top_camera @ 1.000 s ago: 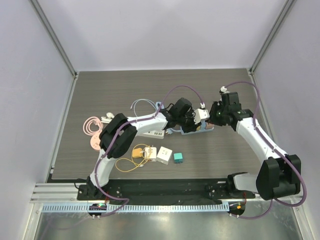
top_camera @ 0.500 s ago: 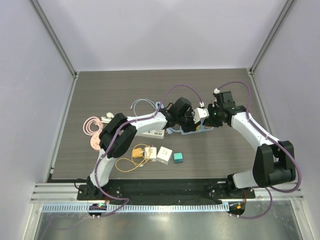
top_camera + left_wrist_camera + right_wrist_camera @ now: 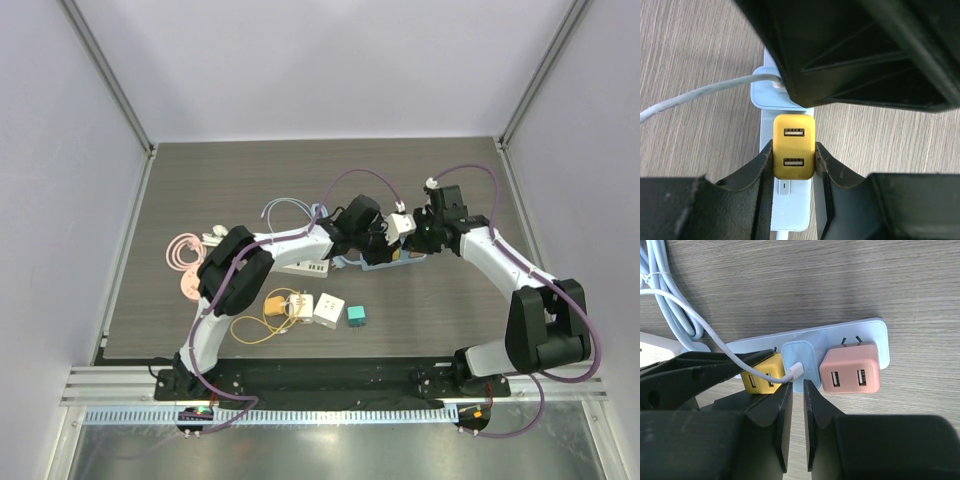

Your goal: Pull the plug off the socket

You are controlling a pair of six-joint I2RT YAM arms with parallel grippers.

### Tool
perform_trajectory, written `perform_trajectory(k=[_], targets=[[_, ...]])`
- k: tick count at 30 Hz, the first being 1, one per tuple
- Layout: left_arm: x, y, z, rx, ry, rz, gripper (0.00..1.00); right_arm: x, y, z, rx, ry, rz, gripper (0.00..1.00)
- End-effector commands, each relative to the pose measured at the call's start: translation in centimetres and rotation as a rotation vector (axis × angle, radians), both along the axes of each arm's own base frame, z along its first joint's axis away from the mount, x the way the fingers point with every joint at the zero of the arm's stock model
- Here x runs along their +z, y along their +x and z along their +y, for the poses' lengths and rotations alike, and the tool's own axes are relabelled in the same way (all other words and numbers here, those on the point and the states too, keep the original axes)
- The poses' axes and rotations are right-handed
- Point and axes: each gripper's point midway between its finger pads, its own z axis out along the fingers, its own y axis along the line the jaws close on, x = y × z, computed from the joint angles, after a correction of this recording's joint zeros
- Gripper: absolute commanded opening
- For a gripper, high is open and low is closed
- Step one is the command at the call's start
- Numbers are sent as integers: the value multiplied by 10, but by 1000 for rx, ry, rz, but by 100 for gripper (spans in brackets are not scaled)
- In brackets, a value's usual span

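A light blue power strip [image 3: 875,335] lies mid-table [image 3: 392,262]. A yellow two-port USB plug [image 3: 794,146], a light blue plug [image 3: 799,362] with a white cable and a pink plug [image 3: 850,371] stand in it. My left gripper [image 3: 794,160] is shut on the yellow plug [image 3: 760,380], one finger on each side. My right gripper [image 3: 797,387] is nearly closed with nothing between its fingers. It sits just in front of the light blue plug, at the strip's near edge. In the top view both grippers [image 3: 372,236] [image 3: 412,240] meet over the strip.
A white power strip [image 3: 305,268] lies left of the blue one, with a coiled pale cable [image 3: 285,212] behind it. A pink cable coil [image 3: 185,250] is at far left. An orange adapter with cable [image 3: 275,308], white adapters [image 3: 328,310] and a teal cube [image 3: 357,317] lie nearer the front.
My right arm has swung left and brought its gripper up against the power strip beside the left gripper. The left gripper has stayed on the yellow plug.
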Motion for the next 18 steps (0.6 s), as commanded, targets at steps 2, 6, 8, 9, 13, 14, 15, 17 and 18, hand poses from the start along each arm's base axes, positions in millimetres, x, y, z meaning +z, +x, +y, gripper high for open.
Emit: perform_trajectory(k=[2,6,8,9,13,14,15,17,18], targets=[[105,8,-30,-6,-279,-115,0,-34,-24,-9,-21,-49,90,20],[115,16,-28,62,-321,-133,0,-46,-35,-15,-34,-76,133,19],[125,19,-27,83,-349,-151,0,-52,-41,-16,-32,-84,159,19],[129,18,-28,79,-358,-156,0,-57,-42,-18,-36,-96,177,19],[148,11,-32,50,-376,-116,0,-68,-48,-22,-41,-144,226,18],[158,8,-33,39,-393,-115,0,-70,-49,-22,-42,-146,231,18],[164,3,-35,14,-413,-109,0,-72,-51,-22,-39,-149,237,18],[174,-1,-35,-10,-436,-107,0,-74,-52,-22,-40,-157,244,17],[178,-4,-36,-23,-442,-105,0,-74,-53,-22,-42,-159,249,17]])
